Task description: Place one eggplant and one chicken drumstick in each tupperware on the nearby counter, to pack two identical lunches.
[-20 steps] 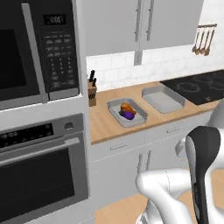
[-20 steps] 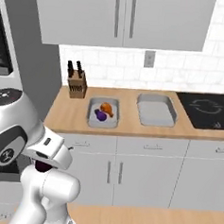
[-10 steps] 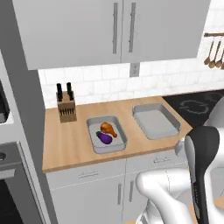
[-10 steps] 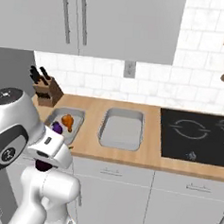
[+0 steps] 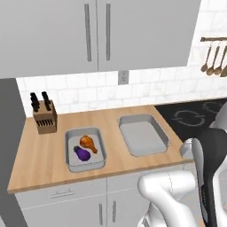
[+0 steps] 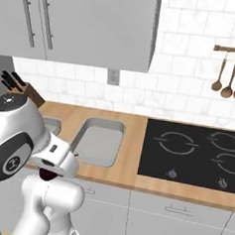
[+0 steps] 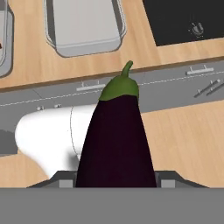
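left base view, l to r: knife block point(image 5: 44, 116) at the back left of the counter point(image 5: 35, 159), then the left tupperware point(image 5: 70, 160) w/ a small eggplant point(image 5: 82, 153) and a chicken drumstick point(image 5: 88, 142) already in it, lying just beside each other, then the right tupperware point(image 5: 165, 140), bare inside, w/ the black stovetop point(image 5: 186, 116) just past it and utensils point(image 5: 214, 61) hung on the wall above. so lunch one looks packed, lunch two has nothing yet. hand view: a big dark held eggplant point(image 7: 116, 144) w/ green cap runs up from between the gripper point(image 7: 114, 178) fingers, stem pointing away from the hand; jaws about half spread and pinching its fat end, as far as i can judge, tho the tips are mostly hidden by it. right tupperware point(image 7: 83, 27) sits well ahead of the hand, up on the counter point(image 7: 26, 65), while the gripper hangs out over the floor in front of the cabinet fronts. risks, imo: the eggplant is long and smooth and gripped at one end, so a fast swing could twist or slip it out; a low carry could knock it on the counter edge or tray rim; dropping it in the left tray would leave the lunches uneven. drumstick for tray two not yet fetched.
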Controlling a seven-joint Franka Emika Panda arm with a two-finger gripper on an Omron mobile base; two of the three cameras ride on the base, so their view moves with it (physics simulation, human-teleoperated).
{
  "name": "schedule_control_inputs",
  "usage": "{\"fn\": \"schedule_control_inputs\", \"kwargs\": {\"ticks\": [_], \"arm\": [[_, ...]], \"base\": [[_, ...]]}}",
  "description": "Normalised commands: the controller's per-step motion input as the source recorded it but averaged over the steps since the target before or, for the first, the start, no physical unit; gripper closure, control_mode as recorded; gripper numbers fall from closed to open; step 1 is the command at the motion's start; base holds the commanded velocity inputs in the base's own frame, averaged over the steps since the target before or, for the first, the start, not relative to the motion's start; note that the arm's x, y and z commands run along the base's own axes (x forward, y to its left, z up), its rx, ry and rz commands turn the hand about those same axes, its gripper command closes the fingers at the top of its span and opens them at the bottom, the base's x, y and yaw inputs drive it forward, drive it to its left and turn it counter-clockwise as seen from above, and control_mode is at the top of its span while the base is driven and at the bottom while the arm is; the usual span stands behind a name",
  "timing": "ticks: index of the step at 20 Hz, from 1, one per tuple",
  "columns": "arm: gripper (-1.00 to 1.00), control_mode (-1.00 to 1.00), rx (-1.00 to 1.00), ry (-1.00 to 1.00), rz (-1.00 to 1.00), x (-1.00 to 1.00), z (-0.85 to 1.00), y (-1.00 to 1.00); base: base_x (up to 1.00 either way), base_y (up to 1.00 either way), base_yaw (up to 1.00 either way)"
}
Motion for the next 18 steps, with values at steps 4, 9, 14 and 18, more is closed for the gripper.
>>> {"fn": "schedule_control_inputs", "kwargs": {"ticks": [4,9,14,18], "arm": [[1.00,1.00,0.00,0.00,0.00,0.00,0.00,0.00],[1.00,1.00,0.00,0.00,0.00,0.00,0.00,0.00],[1.00,-1.00,0.00,0.01,0.00,0.34,0.00,0.00],[1.00,-1.00,0.00,0.00,0.03,1.00,-0.11,0.08]], "base": [[0.72,0.00,0.00],[0.20,0.00,0.01],[0.07,0.00,0.00],[0.00,0.00,0.00]]}}
